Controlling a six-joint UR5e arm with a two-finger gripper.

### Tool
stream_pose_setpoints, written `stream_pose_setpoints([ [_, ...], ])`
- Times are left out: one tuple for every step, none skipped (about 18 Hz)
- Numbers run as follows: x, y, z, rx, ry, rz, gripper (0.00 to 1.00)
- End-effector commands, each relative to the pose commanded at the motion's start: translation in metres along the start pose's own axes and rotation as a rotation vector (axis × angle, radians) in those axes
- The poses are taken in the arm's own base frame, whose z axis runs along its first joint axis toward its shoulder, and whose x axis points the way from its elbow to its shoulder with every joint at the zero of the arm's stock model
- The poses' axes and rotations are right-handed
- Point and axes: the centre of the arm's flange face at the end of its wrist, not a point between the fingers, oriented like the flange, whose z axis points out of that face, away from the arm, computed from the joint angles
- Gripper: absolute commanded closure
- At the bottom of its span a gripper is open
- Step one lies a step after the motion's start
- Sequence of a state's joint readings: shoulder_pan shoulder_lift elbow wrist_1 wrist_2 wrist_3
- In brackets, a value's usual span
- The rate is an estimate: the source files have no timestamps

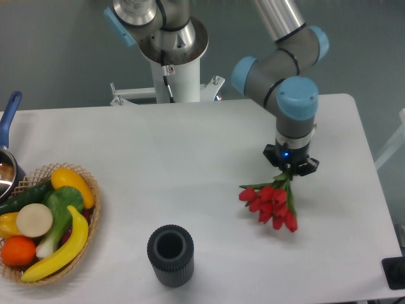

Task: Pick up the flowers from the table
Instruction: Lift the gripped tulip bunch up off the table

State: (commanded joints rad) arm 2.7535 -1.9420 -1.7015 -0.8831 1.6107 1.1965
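**Tulips clamped at the stems, right side of the worktop**

Nearest to me on the feed is a dark cylindrical cup (170,254), ribbed down its outside and open at the top, standing upright on the front of the worktop (177,164). At the front right corner a small black block (393,273) pokes in at the frame edge.

To the left I see a round woven wicker basket (92,190) heaped with smooth, glossy produce: a curved yellow banana (58,250), an orange (17,251), a yellow pepper (71,184), a green leafy vegetable with a white stalk (57,215) and a pale round disc (34,220). Just behind the basket sits a metal pan with a blue handle (9,117), cut off by the left edge.

Over on the right, the flowers (272,204) are a tight bunch of red buds on long green stems, fanned out downward and to the left. The fingers (290,166) are closed on the stems at their upper end. I think the buds are hanging just off the white surface, but from this angle I can't be sure they've cleared it.

The worktop itself is flat, matte white, with rounded corners. Above the bunch, the arm's grey tube links and blue-capped joints (296,98) rise out of frame, and the white pedestal base (174,63) stands at the far edge.
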Motion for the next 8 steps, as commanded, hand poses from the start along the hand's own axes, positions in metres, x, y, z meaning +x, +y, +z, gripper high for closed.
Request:
stream_pose_setpoints([
  [-0.005,-0.002,-0.007,-0.007,0.017,-0.001,1.00],
  [-0.010,-0.005,-0.016,-0.008,0.025,-0.001,1.00],
  [-0.016,-0.008,-0.024,-0.006,0.026,-0.008,1.00],
  [-0.022,-0.010,-0.030,-0.007,0.027,-0.025,0.99],
  [-0.027,-0.012,-0.035,-0.008,0.030,-0.036,0.99],
  [-0.028,-0.014,-0.038,-0.010,0.037,-0.037,0.99],
  [-0.030,-0.015,-0.039,-0.010,0.039,-0.038,0.99],
  [-0.029,-0.015,-0.038,-0.009,0.041,-0.041,0.99],
])
